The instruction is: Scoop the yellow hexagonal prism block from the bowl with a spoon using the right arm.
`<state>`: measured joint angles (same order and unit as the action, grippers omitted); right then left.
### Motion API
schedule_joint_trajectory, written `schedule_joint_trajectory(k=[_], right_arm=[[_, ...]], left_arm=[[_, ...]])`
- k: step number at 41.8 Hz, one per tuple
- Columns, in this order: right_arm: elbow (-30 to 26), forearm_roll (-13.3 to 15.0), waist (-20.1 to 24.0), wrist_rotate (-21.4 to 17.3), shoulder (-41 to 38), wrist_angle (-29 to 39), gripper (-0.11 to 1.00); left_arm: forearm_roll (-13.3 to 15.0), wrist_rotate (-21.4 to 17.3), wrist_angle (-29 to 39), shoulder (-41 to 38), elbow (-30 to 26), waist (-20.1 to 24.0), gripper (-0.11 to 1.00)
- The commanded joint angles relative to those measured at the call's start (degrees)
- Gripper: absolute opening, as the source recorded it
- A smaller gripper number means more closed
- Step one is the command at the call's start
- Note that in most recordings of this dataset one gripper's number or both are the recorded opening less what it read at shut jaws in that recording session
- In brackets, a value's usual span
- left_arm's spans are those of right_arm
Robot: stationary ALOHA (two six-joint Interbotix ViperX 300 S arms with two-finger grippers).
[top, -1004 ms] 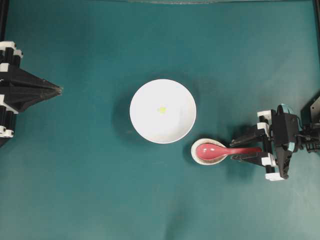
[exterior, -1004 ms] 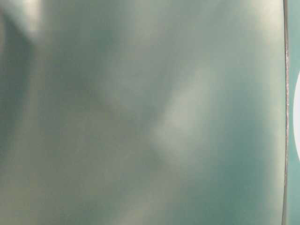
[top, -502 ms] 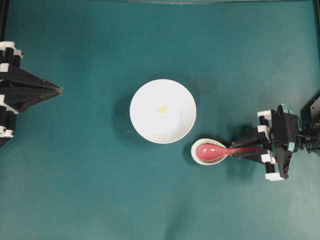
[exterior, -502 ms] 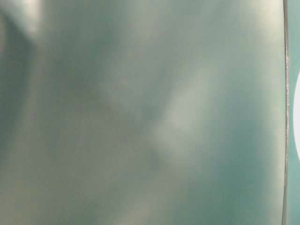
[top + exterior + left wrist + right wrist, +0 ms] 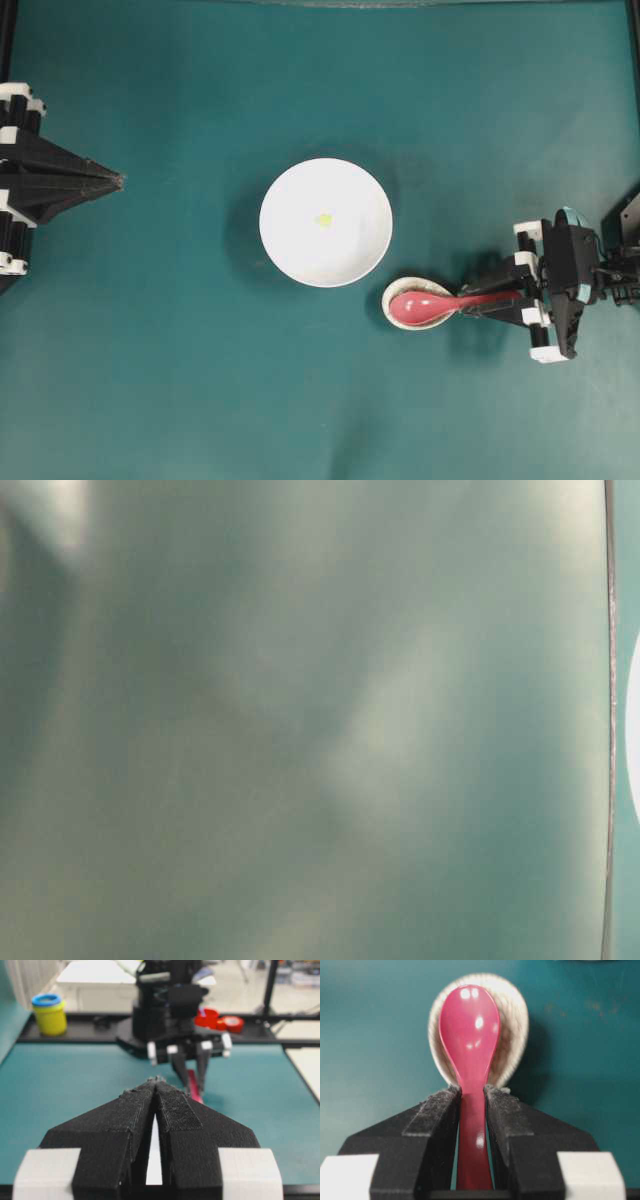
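The white bowl [image 5: 290,255] stands mid-table with the tiny yellow hexagonal block [image 5: 323,220] inside it. The pink-red spoon [image 5: 420,306] lies with its scoop in the speckled spoon rest [image 5: 420,287], right of and below the bowl, its handle pointing right. My right gripper [image 5: 470,305] is closed around that handle. In the right wrist view its fingertips [image 5: 449,1097] press the spoon [image 5: 470,1035] at the neck, just behind the rest [image 5: 512,1025]. My left gripper [image 5: 120,181] is shut and empty at the far left, also seen in its wrist view [image 5: 156,1080].
The table-level view is a blur with a sliver of the bowl [image 5: 635,730] at its right edge. Beyond the table's far edge in the left wrist view stand a yellow jar [image 5: 49,1012] and red tape rolls [image 5: 220,1020].
My right gripper's fingers have closed in from either side onto the spoon handle. The spoon, bowl, block and left arm have not moved.
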<state>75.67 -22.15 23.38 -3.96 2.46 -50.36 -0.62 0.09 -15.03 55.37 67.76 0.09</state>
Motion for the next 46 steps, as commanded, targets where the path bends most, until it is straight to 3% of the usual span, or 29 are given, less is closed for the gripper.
schedule_joint_trajectory(k=[1,14,24,37,46], right_arm=[[-0.88,-0.09,0.09,0.26,2.81,0.53,0.24],[-2.11,-0.09,-3.78,0.97,13.89,9.14,0.24],[-7.29,-0.09,-10.63,3.25,22.24,25.05,0.24],[-16.52,0.44,-18.72,4.04,23.82,45.18,0.24],[-21.18,0.62,-21.97,4.04,23.82,53.00,0.24]], left_arm=[[-0.18,-0.09,-0.26,-0.53,-1.23,0.00,0.00],[-0.18,-0.09,-0.26,-0.53,-1.23,0.00,0.00],[-0.18,-0.09,-0.26,-0.62,-1.23,0.00,0.00],[-0.18,-0.09,-0.26,-0.53,-1.23,0.00,0.00],[-0.26,-0.09,-0.26,-0.53,-1.32,0.00,0.00]])
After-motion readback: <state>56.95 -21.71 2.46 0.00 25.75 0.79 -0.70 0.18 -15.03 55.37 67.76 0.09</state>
